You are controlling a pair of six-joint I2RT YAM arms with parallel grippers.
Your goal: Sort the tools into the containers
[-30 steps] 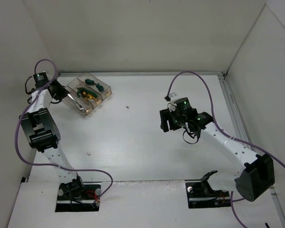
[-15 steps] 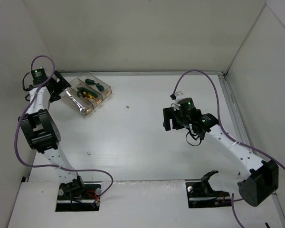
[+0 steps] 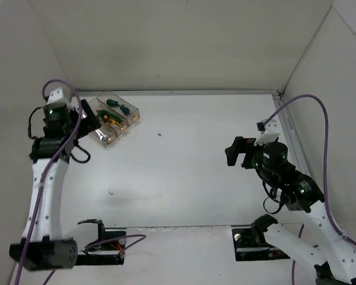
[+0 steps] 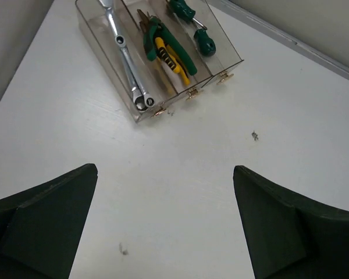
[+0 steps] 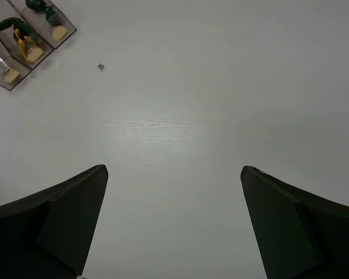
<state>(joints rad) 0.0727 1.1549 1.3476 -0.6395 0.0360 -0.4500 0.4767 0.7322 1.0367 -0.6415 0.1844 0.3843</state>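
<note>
Three joined clear bins [image 4: 180, 99] at far left of white table [image 4: 221, 192]: silver wrench [image 4: 125, 55] in left compartment; yellow-and-green pliers [image 4: 166, 52] in middle; green-handled screwdrivers [image 4: 192, 23] in right. Left gripper [image 4: 166, 170] near bins, fingers wide, empty; right gripper [image 5: 174, 168] well apart, fingers wide, empty; small dark speck [image 4: 255, 135] near bins.

The bins [image 4: 107, 52] are clear glossy plastic, the wrench [image 4: 125, 55] shiny metal.

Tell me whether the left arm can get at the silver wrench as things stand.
Probably yes: the left end effector hangs open just short of the bins, and the wrench lies uncovered in the end compartment, nothing between them.
</note>
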